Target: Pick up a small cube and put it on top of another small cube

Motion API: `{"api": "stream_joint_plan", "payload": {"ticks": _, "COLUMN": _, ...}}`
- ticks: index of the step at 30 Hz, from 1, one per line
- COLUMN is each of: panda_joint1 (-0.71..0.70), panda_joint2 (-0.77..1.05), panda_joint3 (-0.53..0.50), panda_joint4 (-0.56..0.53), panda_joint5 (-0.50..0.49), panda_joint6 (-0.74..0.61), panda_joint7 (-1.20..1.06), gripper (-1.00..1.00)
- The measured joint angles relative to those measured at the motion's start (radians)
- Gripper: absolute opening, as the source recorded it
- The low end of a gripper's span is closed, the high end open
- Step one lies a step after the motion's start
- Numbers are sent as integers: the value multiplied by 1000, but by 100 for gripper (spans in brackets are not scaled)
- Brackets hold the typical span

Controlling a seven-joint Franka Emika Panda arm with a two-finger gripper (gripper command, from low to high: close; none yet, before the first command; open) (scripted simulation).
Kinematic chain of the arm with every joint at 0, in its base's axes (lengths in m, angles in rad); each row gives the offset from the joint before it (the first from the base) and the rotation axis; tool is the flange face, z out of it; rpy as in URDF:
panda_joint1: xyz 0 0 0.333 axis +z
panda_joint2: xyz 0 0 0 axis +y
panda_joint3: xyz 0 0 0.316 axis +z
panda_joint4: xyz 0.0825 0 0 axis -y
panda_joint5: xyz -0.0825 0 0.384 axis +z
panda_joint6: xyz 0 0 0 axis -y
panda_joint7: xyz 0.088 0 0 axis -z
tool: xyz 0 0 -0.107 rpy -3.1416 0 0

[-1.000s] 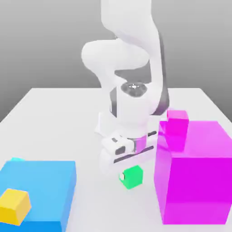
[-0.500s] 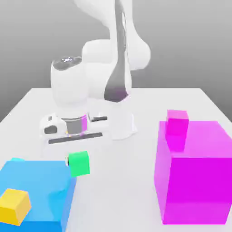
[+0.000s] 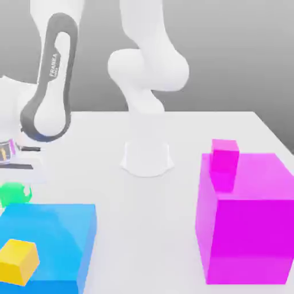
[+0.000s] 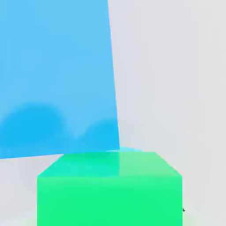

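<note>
- Exterior view: the small cube [image 3: 12, 193] is bright green and plain-faced, far smaller than the big blue block [image 3: 49, 244] and the big magenta block [image 3: 246, 221]. It sits at the left edge of the frame, just above the blue block's far left corner.
- Hand view: the small cube [image 4: 110, 187] fills the lower part of the frame as a flat green face with a lighter top. A sliver of paler turquoise, another small cube [image 4: 128, 150], shows just past its top edge; whether the two touch cannot be told.
- Exterior view: the gripper [image 3: 11, 172] hangs at the left edge of the frame, directly over the green cube, with the white hand body just above it. The fingertips are hidden behind the cube and the frame edge, so whether the claw is clamped on the cube cannot be told.
- Exterior view: a small yellow cube [image 3: 18, 261] rests on the blue block's top, lower left of the frame, well apart from the green cube.
- Exterior view: a small magenta cube [image 3: 224, 162] stands on top of the big magenta block at the right.
- Exterior view: the white table [image 3: 143, 229] lies bare between the blue and magenta blocks; the arm's base [image 3: 146, 158] stands at centre.
</note>
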Motion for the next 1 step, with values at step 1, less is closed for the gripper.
{"api": "stream_joint_plan", "payload": {"ticks": 1, "panda_joint1": 0, "panda_joint2": 0, "panda_joint3": 0, "panda_joint4": 0, "panda_joint5": 0, "panda_joint6": 0, "panda_joint7": 0, "gripper": 100}}
